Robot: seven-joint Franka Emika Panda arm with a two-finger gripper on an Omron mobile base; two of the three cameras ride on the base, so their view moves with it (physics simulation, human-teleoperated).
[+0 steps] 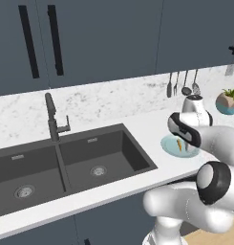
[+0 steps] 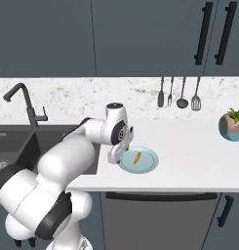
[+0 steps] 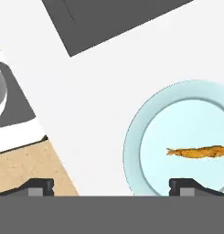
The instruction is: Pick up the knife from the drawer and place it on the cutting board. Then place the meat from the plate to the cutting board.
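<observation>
A small round pale blue-green plate (image 1: 167, 143) (image 2: 151, 163) (image 3: 131, 146) sits on the white counter to the right of the sink. On it lies the meat (image 1: 179, 145) (image 2: 137, 157) (image 3: 195, 152), a slim orange-brown piece. My gripper (image 2: 116, 157) (image 3: 112, 187) hangs just above the plate's left rim, pointing down. It is open wide with nothing between its fingers, and the meat lies off to one side of the gap. The knife, the drawer and the cutting board are out of view.
A dark double sink (image 1: 90, 162) with a black faucet (image 1: 51, 117) lies left of the plate. Utensils (image 2: 179, 93) hang on the marble backsplash. A potted plant (image 2: 233, 126) stands at the far right. Dark cabinets run above the counter, and bare counter stretches right of the plate.
</observation>
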